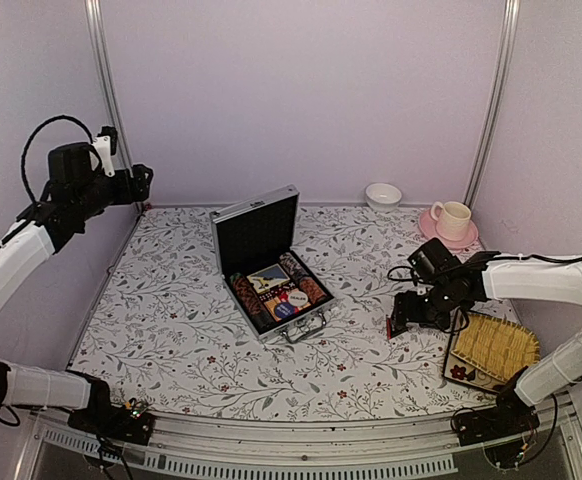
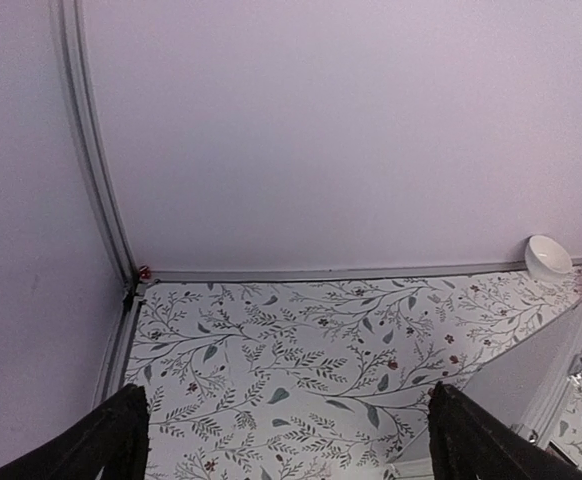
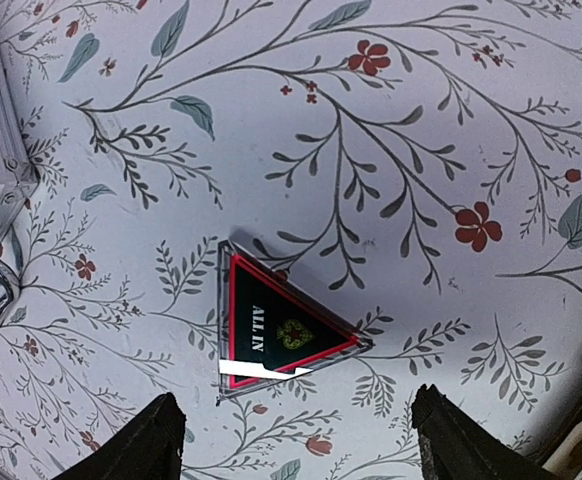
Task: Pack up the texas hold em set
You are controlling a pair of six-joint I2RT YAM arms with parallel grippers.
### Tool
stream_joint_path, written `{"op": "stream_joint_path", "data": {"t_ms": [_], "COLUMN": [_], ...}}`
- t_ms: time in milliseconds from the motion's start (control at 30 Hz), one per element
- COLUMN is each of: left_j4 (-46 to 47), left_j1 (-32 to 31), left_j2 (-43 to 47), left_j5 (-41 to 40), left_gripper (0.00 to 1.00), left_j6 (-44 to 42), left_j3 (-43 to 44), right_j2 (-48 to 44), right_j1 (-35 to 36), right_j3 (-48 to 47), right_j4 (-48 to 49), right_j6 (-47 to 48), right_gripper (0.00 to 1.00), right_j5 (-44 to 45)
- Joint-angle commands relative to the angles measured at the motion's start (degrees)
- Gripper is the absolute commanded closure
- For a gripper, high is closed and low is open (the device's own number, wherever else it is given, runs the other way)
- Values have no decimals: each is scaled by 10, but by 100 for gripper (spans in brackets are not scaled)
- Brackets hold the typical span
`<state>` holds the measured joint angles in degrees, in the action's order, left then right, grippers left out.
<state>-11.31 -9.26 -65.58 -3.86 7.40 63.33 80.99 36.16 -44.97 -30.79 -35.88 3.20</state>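
**A:** Starting from the left, where are we?

**B:** Our left pincer (image 1: 139, 182) hangs high in the upper left of the overhead frame. Its fingers are spread wide on nothing, well apart from the set.

**A:** And the briefcase?

**B:** The briefcase (image 1: 271, 262) sits at frame centre on the tabletop (image 1: 171, 330) with its lid upright. Chip stacks (image 1: 249, 295) and cards (image 1: 269, 278) lie inside. We cannot make out any dice.

**A:** So what is left outside?

**B:** The triangular marker (image 3: 283, 330). It lies flat on the tabletop to the right of the case, mid-frame in the right wrist view. Our right pincer (image 3: 296, 425) hovers near it with its fingers apart, and we see them touching nothing.

**A:** Then the step in hand is fetching that marker?

**B:** We judge so. The piece is thin and flat, so next we would need to bring the fingertips right down to the cloth on either side of its edges. Then we close on it and carry it left into the case. After that, the lid remains to be shut.
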Motion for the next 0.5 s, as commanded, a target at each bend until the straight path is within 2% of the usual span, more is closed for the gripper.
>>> {"op": "stream_joint_path", "data": {"t_ms": [0,467], "left_j4": [-6,4], "left_j1": [18,19], "left_j2": [9,25], "left_j5": [-48,-16], "left_gripper": [3,3], "left_j6": [-17,-12], "left_j3": [-10,-19], "right_j2": [17,108], "right_j1": [-4,5], "right_j3": [-1,-70], "right_j4": [-6,-5], "right_j6": [-26,-11], "right_gripper": [19,17], "right_j5": [12,18]}}
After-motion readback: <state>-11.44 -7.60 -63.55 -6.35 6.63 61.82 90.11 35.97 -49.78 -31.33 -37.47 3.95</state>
